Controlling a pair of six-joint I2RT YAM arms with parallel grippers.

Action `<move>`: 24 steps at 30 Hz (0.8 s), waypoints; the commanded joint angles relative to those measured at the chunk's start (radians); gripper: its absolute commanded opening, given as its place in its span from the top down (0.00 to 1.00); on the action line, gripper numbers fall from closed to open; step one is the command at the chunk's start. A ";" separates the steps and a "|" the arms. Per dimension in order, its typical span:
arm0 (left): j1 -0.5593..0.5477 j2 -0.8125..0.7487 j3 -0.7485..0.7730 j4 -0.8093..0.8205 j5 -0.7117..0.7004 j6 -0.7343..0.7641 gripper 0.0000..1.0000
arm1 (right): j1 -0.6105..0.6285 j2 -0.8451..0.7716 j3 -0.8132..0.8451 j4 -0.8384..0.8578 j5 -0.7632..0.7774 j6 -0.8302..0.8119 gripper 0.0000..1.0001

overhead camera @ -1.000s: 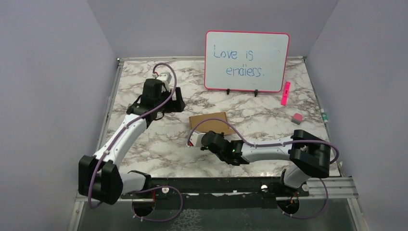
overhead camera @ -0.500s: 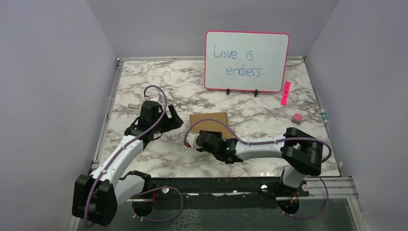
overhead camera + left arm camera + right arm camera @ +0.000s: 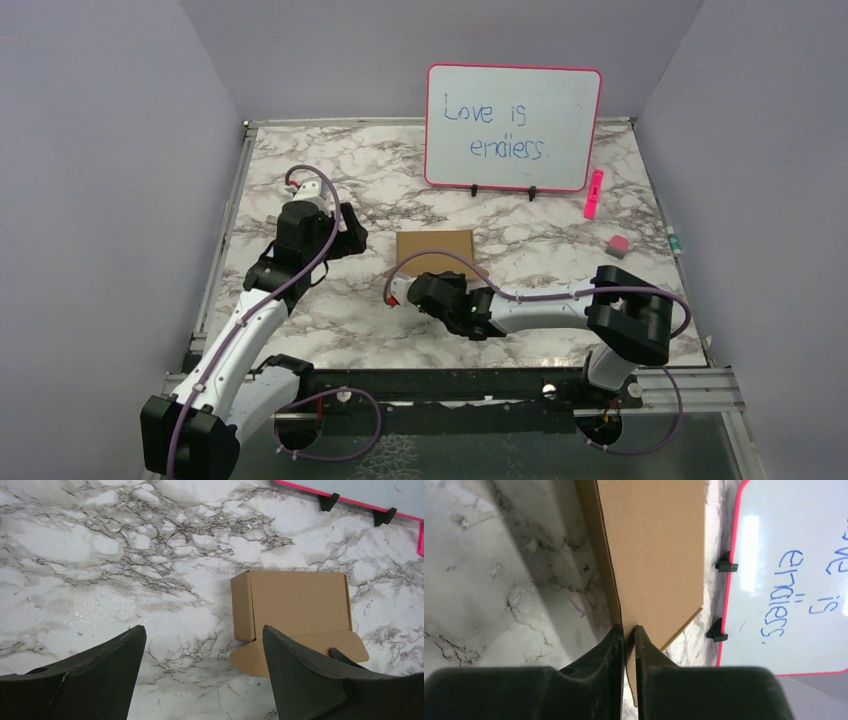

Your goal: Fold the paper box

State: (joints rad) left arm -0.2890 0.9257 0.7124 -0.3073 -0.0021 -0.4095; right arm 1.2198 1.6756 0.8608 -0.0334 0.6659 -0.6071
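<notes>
The paper box is a small, flat brown cardboard box lying mid-table in front of the whiteboard. A rounded flap sticks out from its near edge. My right gripper is at the box's near edge, toward its right end. In the right wrist view its jaws stand almost together, with a thin edge of the box's flap pinched between them. My left gripper hovers to the left of the box. Seen from the left wrist, this gripper is open and holds nothing, and the box lies ahead on the right.
A whiteboard with a pink frame stands on black feet behind the box. A pink marker, a small pink-and-grey eraser and a small green item lie at the right. Grey walls enclose the table.
My left arm has drawn back from the far left toward the near side and now points at the box. The right gripper has shifted slightly left and closed on the flap.
</notes>
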 commanded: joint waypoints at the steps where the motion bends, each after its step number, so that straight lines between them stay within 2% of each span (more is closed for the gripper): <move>1: 0.007 -0.035 0.041 -0.051 -0.040 0.020 0.13 | 0.009 -0.045 0.078 -0.088 -0.014 0.002 0.89; 5: 0.007 -0.062 0.102 -0.102 -0.019 0.013 0.13 | 0.009 -0.076 0.148 -0.190 -0.066 0.021 0.96; 12: 0.007 -0.109 0.192 -0.173 -0.007 -0.001 0.12 | 0.009 -0.099 0.247 -0.326 -0.149 0.055 0.99; 20: 0.007 -0.139 0.298 -0.253 -0.044 0.035 0.12 | -0.010 -0.085 0.502 -0.640 -0.412 0.127 0.99; 24: 0.007 -0.151 0.312 -0.273 -0.070 0.062 0.12 | -0.058 -0.047 0.595 -0.754 -0.532 0.136 0.99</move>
State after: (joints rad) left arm -0.2882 0.8017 0.9905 -0.5365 -0.0269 -0.3862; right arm 1.2015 1.6001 1.3754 -0.6090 0.3046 -0.5030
